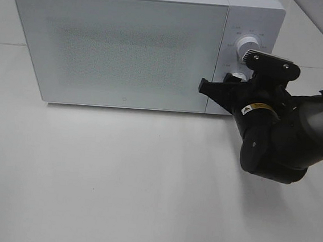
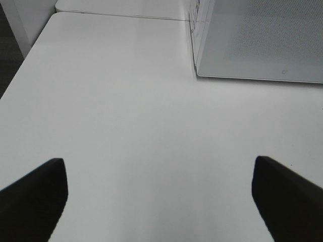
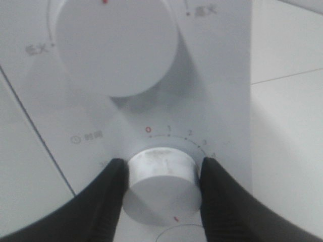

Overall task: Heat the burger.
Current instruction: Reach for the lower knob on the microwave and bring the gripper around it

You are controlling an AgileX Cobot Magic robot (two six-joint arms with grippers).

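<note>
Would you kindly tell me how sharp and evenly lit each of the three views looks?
Exterior high: sharp, evenly lit, a soft shadow on the table beside the right arm. Left wrist: table bright, nearly washed out; the left gripper dark, soft-edged. Right wrist: very close, slightly blurred; the right gripper clasps the lower dial, the upper dial even softer.

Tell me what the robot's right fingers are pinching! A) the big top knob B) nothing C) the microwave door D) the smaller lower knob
D: the right fingers press against both sides of the lower knob, beneath the bigger top knob.
</note>
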